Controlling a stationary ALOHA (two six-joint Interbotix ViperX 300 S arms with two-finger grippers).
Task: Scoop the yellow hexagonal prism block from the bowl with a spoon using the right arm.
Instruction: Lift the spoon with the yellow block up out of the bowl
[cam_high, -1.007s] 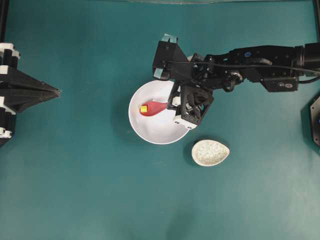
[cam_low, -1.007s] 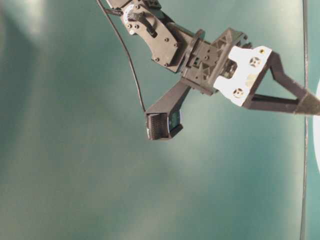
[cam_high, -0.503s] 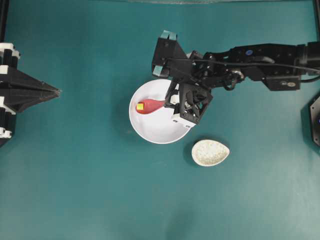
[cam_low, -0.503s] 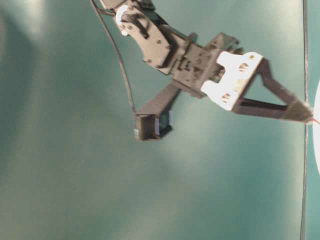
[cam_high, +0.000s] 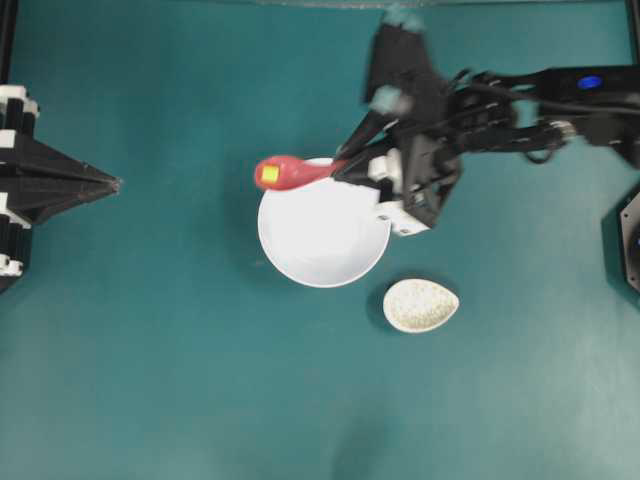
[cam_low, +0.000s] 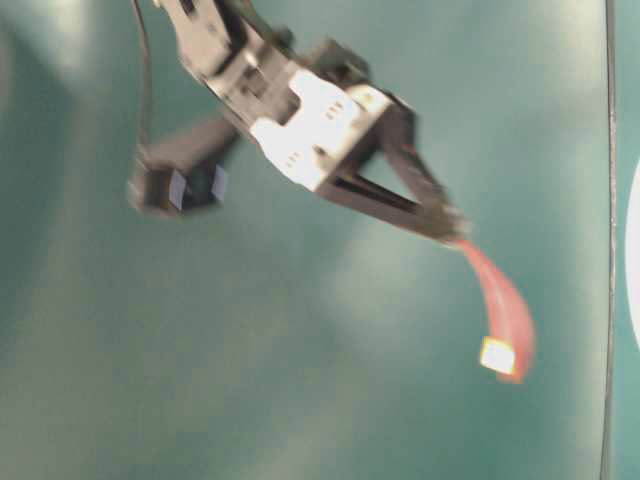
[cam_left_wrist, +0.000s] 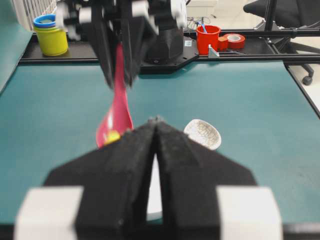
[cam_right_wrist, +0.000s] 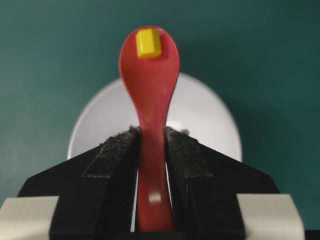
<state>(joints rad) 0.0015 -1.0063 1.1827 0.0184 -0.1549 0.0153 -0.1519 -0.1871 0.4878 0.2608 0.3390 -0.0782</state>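
Yellow hexagonal prism block (cam_high: 269, 174), tiny and bright, sits in the deep oval scoop of the glossy pink-red soup spoon (cam_high: 290, 172), near the scoop's far tip, as the right wrist view shows it. In the overhead view the loaded scoop hangs over the upper left rim of the large round plain white bowl (cam_high: 322, 240), partly out past it, and looks to be raised clear of the dish.

The right arm's black two-finger gripper (cam_right_wrist: 151, 145) is clamped on the spoon's short handle, one pad on each side. The left arm's gripper (cam_left_wrist: 156, 131) is parked at the left edge of the overhead view with its fingers pressed together, holding nothing.

I'd say the lift is the step in hand. To do it well, keep the scoop level and travel smoothly; the block lies loose near the tip, so any dip forward or jerk could roll it off over the rim.

The spoon's long axis runs nearly left to right across the overhead frame, handle at the right in the gripper, scoop pointing left with a slight downward slant. A small speckled beige oval dish (cam_high: 421, 305) lies just lower right of the bowl, apart from it.
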